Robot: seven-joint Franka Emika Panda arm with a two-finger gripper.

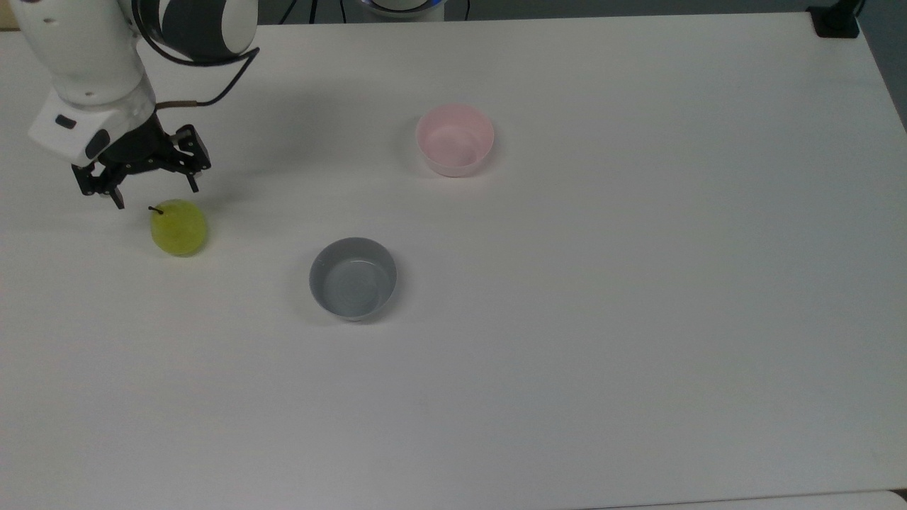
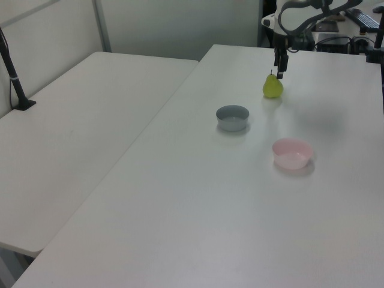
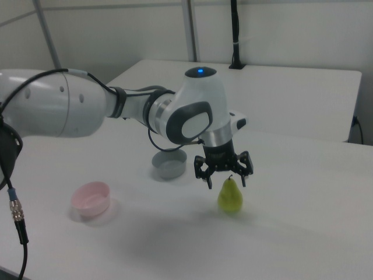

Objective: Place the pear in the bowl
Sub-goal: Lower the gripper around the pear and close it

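The yellow-green pear (image 1: 178, 227) stands upright on the white table, at the top view's left; it also shows as the pear (image 2: 273, 87) and the pear (image 3: 230, 195). My gripper (image 1: 155, 195) hangs open just above the pear, its fingers spread to either side of the stem and not touching it. In the right view the gripper (image 3: 226, 181) sits directly over the pear's top. The pale pink bowl (image 1: 454, 139) stands empty toward the table's middle, also seen as the bowl (image 2: 292, 153) and the bowl (image 3: 91, 198).
A grey bowl (image 1: 353, 278) stands empty between the pear and the pink bowl, slightly nearer in the top view. A second white table (image 2: 78, 132) adjoins on the left view's left. A black clamp post (image 1: 836, 20) sits at the table's far right corner.
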